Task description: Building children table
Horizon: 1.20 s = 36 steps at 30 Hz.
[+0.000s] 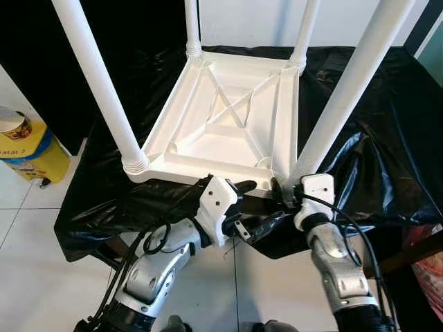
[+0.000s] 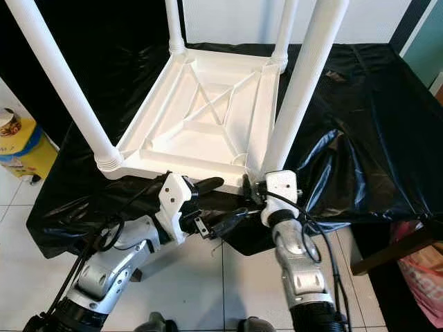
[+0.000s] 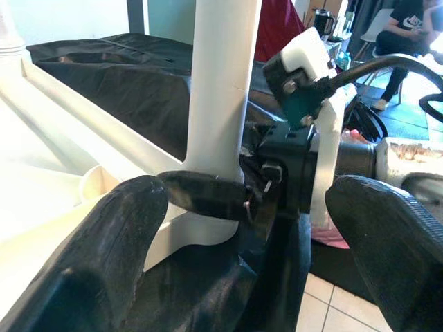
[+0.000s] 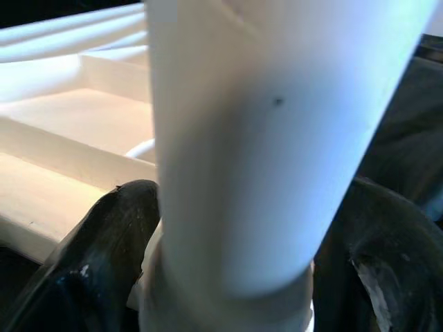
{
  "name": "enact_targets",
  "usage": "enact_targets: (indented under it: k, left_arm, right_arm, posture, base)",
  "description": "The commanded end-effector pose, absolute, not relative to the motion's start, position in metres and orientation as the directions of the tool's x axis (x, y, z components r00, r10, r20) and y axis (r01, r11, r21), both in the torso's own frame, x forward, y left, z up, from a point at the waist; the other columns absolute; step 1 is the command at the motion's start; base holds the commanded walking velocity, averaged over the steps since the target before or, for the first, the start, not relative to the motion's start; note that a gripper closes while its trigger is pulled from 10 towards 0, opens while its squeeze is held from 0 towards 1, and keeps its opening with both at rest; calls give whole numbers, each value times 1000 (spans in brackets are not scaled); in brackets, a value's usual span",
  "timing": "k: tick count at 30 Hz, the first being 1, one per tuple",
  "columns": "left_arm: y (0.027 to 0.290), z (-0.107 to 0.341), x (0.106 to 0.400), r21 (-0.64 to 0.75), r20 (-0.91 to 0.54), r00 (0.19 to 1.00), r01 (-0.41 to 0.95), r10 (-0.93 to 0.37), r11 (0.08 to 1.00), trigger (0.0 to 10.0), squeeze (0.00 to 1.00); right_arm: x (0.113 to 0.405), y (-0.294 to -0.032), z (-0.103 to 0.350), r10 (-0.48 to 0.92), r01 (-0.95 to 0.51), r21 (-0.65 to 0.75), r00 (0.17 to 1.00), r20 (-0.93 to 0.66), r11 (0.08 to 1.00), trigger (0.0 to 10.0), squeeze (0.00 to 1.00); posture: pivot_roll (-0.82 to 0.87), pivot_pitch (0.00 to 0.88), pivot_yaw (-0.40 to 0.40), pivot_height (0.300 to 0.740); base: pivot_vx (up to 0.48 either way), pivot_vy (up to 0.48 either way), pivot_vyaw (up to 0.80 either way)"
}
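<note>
Silver and black, the robot's two arms reached forward from the bottom of the head views toward the near edge of an upturned white plastic children's table [image 1: 228,124]. The left gripper [image 1: 257,202] hovered just below that near edge, its two black fingers spread wide apart and holding nothing; one finger [image 1: 243,185] pointed toward the table's rim, the other [image 1: 266,225] hung lower over the black sheet. Just beside it, the right gripper [image 4: 228,277] sat at the table's near right corner, its fingers closed around the base of the near right leg [image 1: 346,90], one black finger [image 4: 104,263] on each side of the white tube in the right wrist view.

The table lay upside down on a surface draped in glossy black plastic sheeting [image 1: 374,138], its ribbed underside facing up with a cross-shaped brace in the middle. Four white legs rose from its corners: the near left leg [image 1: 97,83] slanting up to the left, and two far legs [image 1: 192,28] beyond.

To the left, on the white tiled floor [image 1: 28,235], stood a yellow and blue container [image 1: 28,149]. In the left wrist view, a seated person [image 3: 408,28] appeared far in the background.
</note>
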<state>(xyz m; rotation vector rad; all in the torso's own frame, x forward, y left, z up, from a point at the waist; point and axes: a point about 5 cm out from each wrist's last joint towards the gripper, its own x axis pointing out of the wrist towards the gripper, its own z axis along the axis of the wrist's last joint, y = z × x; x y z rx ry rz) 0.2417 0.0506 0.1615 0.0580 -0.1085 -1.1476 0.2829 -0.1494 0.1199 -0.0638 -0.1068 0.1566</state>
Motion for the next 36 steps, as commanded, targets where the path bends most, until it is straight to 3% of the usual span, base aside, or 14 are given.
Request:
enact_targets:
  k: [1,2,10,11,19,20,21,22,23,24,25,36]
  left_arm:
    - [51,161,241,101,49,414,903,-909,417,10000,0]
    - [51,161,241,102,49,413,904,-909,416,10000,0]
    - [53,162,242,109,46,416,902,-908,418,10000,0]
    - [53,162,242,111,45,414,902,-909,417,10000,0]
    - [52,162,242,114,46,408,905,-912,411,10000,0]
    - [52,162,242,115,46,408,904,-912,411,10000,0]
    - [52,162,242,115,46,408,904,-912,411,10000,0]
    - [52,162,242,116,45,408,904,-912,411,10000,0]
    - [52,162,242,116,45,408,904,-912,411,10000,0]
    - [52,163,242,117,46,409,904,-911,411,10000,0]
    - [53,163,242,118,45,409,904,-911,411,10000,0]
    - [53,163,241,119,45,406,905,-913,409,10000,0]
  right_arm:
    - [283,-151,121,218,-211,-66,970,110,975,10000,969]
    - [285,-153,123,261,-253,-79,959,112,964,10000,0]
    - [292,-160,131,421,-407,-128,901,109,904,10000,0]
    - [300,-160,132,488,-473,-149,868,92,868,10000,0]
    - [311,-157,128,568,-553,-181,822,46,814,10000,0]
    - [312,-158,127,577,-561,-184,816,40,807,7137,0]
    - [312,-158,127,577,-561,-184,816,40,807,7137,0]
    - [313,-158,126,582,-567,-184,812,38,803,3176,0]
    - [313,-158,126,582,-567,-184,812,38,803,3176,0]
    - [314,-159,125,588,-573,-186,808,33,798,1098,0]
    - [314,-161,124,592,-578,-188,805,27,794,0,0]
    - [312,-167,116,578,-566,-177,816,19,805,0,0]
  posture:
    - [12,99,-21,740]
    - [14,97,-21,740]
    - [18,91,-20,740]
    - [23,84,-20,740]
    - [30,76,-20,740]
    - [31,74,-19,740]
    - [31,74,-19,740]
    - [32,73,-19,740]
    - [32,73,-19,740]
    - [34,70,-19,740]
    - [36,68,-18,740]
    - [35,68,-17,740]
  base:
    - [0,0,0]
    - [0,0,0]
    - [0,0,0]
    - [0,0,0]
    - [0,0,0]
    - [0,0,0]
    - [0,0,0]
    - [0,0,0]
    - [0,0,0]
    - [0,0,0]
    - [0,0,0]
    - [0,0,0]
